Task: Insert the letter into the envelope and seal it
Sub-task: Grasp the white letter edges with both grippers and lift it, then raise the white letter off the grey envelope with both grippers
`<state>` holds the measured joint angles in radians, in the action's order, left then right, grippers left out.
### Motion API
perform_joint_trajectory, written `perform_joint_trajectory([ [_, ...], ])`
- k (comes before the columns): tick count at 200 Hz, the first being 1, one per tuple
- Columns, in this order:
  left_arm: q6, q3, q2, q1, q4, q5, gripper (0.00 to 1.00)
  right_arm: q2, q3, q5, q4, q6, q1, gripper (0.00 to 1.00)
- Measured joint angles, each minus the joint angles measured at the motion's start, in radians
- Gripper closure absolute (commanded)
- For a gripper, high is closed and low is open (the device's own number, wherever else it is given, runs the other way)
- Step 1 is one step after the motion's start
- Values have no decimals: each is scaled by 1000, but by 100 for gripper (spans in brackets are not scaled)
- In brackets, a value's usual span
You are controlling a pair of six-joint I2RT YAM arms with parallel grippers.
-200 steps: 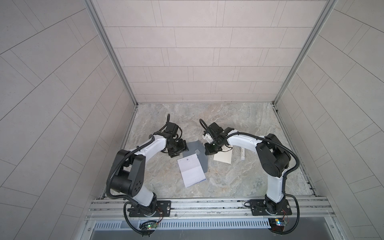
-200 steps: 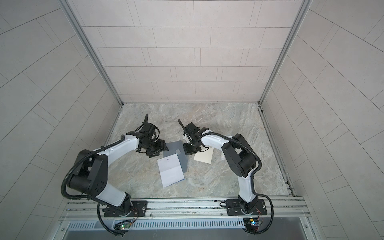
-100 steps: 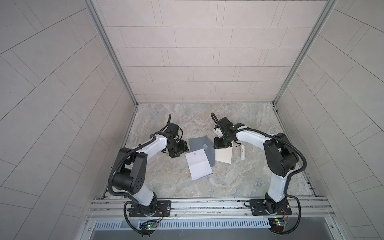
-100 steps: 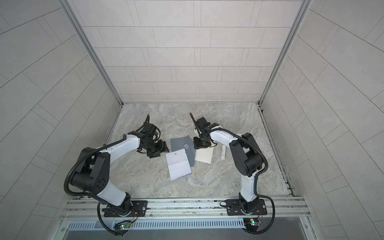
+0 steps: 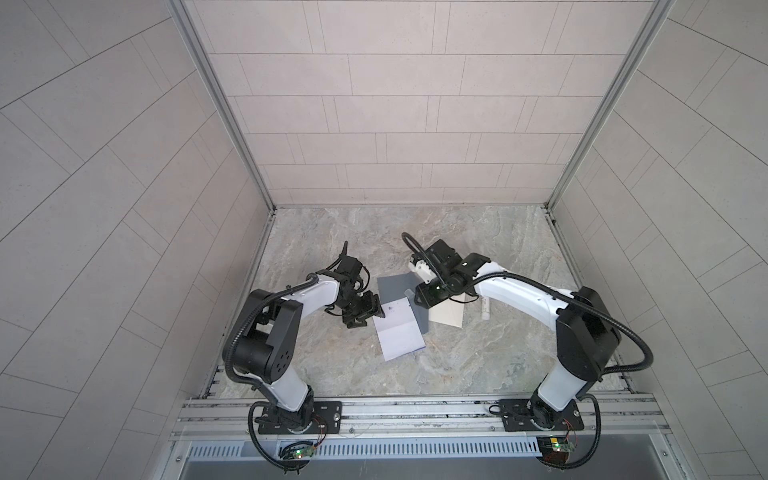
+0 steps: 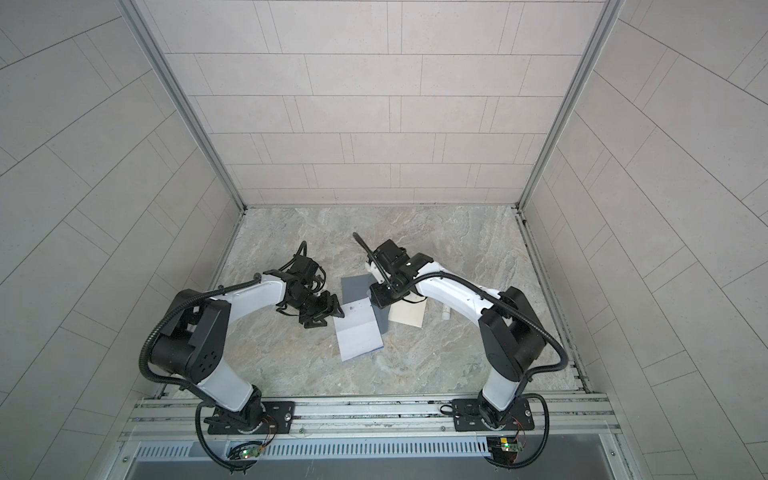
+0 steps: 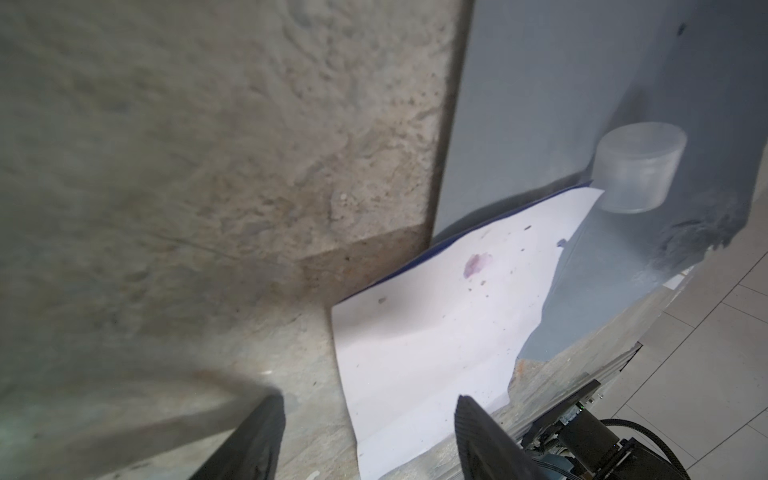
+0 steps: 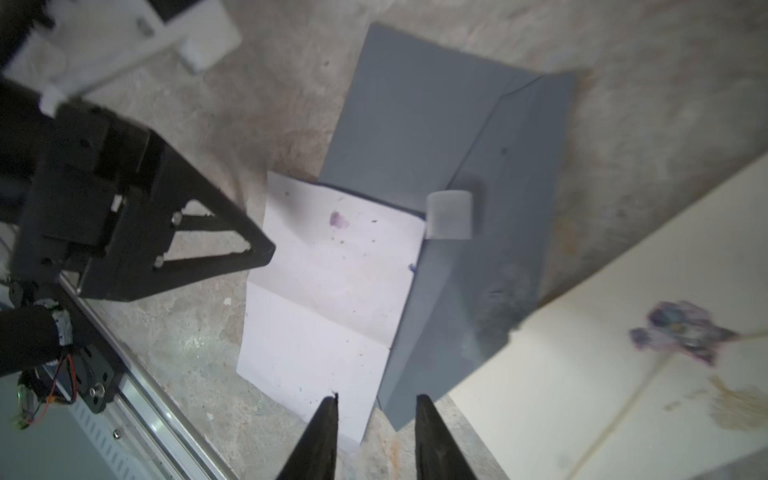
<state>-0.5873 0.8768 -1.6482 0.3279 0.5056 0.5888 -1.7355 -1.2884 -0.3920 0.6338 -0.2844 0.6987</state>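
Note:
The white letter (image 5: 399, 328) (image 6: 357, 332) lies flat, its far part resting on the grey envelope (image 5: 392, 286) (image 6: 353, 286). The envelope's flap (image 8: 478, 249) leaves the letter's (image 8: 332, 291) side edge uncovered. My left gripper (image 5: 368, 313) (image 7: 368, 409) is open and low at the letter's (image 7: 436, 311) far-left corner, its fingers either side of that edge. My right gripper (image 5: 420, 300) (image 8: 376, 405) hovers above the flap with a narrow gap between its fingers and nothing in it. A small translucent cap (image 8: 449, 214) (image 7: 636, 166) sits on the envelope.
A cream sheet (image 5: 446, 318) (image 8: 623, 353) with a purple smear lies right of the envelope, partly under the right arm. A small white tube (image 5: 485, 309) lies to the right of it. Bare marble floor (image 5: 457, 365) spreads in front, up to the metal rail (image 5: 415, 409).
The letter has slid back and to the right, onto the envelope. My right gripper has gone from shut to slightly open, swung right and come back over the flap. The left arm barely moved.

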Motion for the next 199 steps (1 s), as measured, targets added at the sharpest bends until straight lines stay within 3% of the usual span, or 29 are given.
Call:
perform_joint_trajectory([
  [46, 2, 9, -20, 0, -21, 26, 27, -179, -5, -37, 37, 27, 57, 66],
  [126, 31, 9, -46, 0, -41, 97, 32, -203, 11, -87, 12, 22, 19, 66],
  [148, 42, -1, -49, 0, -52, 123, 38, -209, 11, -110, 5, 19, 7, 66],
  [199, 38, -54, -40, 0, -86, 155, 71, -213, 11, -133, -3, 18, -1, 66],
])
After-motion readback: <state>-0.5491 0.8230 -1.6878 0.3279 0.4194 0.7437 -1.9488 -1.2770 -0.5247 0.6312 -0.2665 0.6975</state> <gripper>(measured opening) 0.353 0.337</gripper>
